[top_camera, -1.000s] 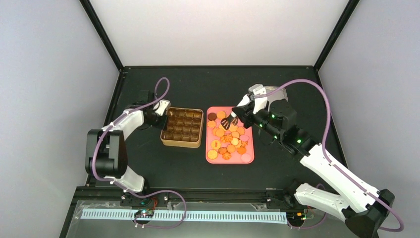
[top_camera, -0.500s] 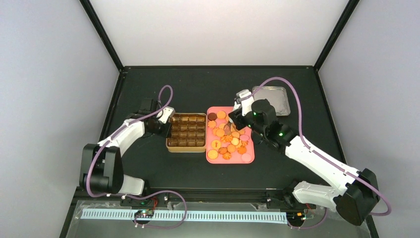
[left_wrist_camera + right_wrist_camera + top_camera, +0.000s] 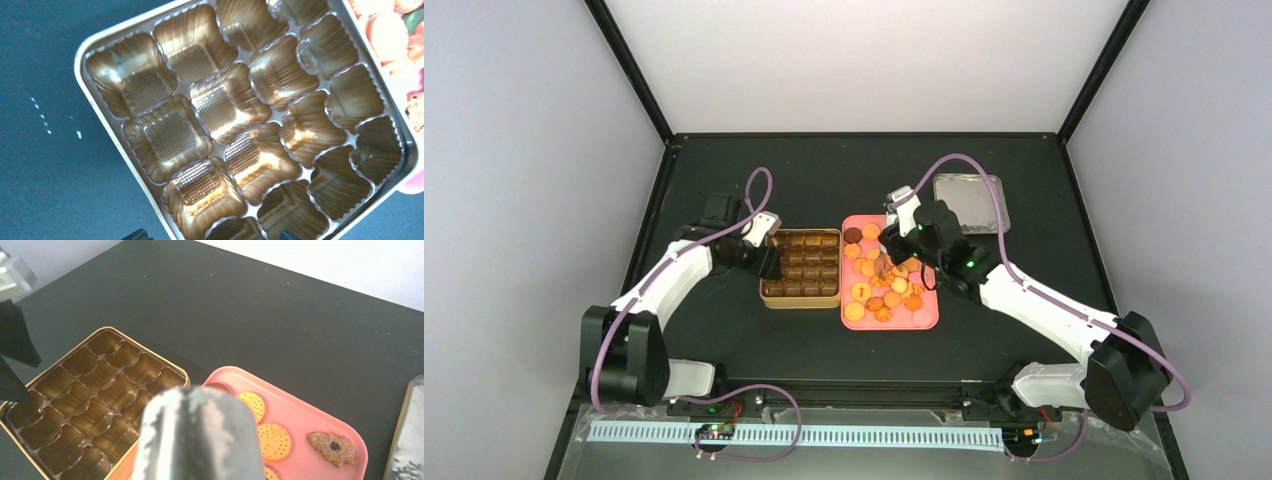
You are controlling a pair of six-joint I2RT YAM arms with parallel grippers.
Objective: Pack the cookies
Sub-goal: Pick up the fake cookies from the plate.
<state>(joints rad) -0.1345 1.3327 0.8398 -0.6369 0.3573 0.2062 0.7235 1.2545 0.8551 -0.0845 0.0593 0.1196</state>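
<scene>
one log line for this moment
left gripper: open at tin edge | right gripper: holds tongs over tray | cookies: all on tray | tin: empty

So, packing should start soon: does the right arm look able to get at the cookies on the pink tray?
Probably yes: the right gripper, holding metal tongs, hangs just over the cookies on the pink tray, and nothing lies between them; the left gripper is off at the tin.
</scene>
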